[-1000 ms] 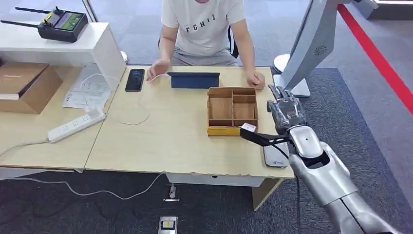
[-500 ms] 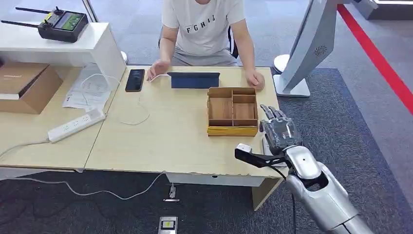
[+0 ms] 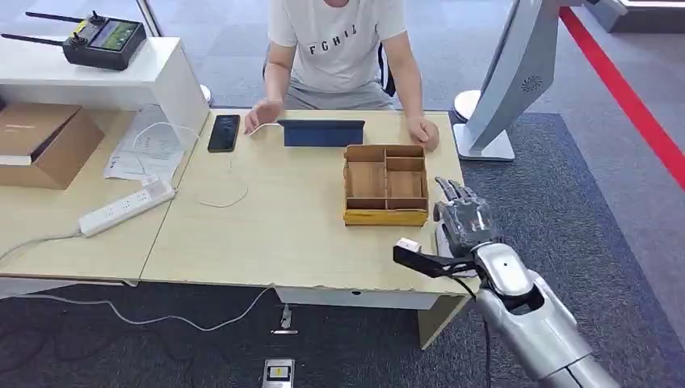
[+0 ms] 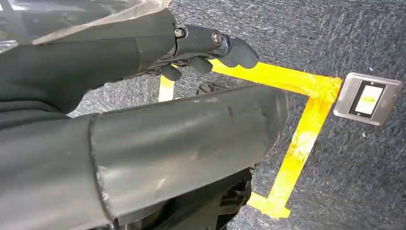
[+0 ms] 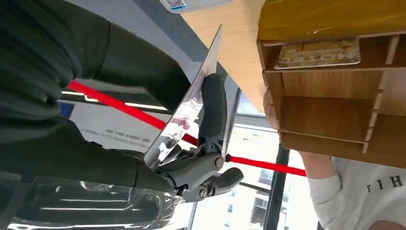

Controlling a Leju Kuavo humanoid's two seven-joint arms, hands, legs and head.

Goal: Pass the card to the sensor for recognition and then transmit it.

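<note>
My right hand [image 3: 464, 220] hovers low over the table's near right corner, just right of the wooden compartment box [image 3: 385, 184]. In the right wrist view it pinches a thin shiny card [image 5: 191, 103], seen edge-on, between its dark fingers [image 5: 213, 108]. The flat white sensor [image 3: 442, 240] lies under the hand, mostly hidden, and its labelled corner [image 5: 191, 4] shows beside the box [image 5: 335, 100]. Another card [image 5: 318, 52] lies in one compartment. My left hand [image 4: 210, 45] hangs over the carpet, fingers loosely bent, holding nothing.
A person sits at the far side with both hands [image 3: 262, 115] on the table, behind a dark tablet [image 3: 321, 132]. A phone [image 3: 224, 132], a power strip [image 3: 127, 207] and a cardboard box [image 3: 36, 141] lie to the left. A white stand [image 3: 485, 141] rises at the right.
My right hand has come down and back toward me, from beside the box's far right corner to over the sensor. In the last half second it barely moved.
</note>
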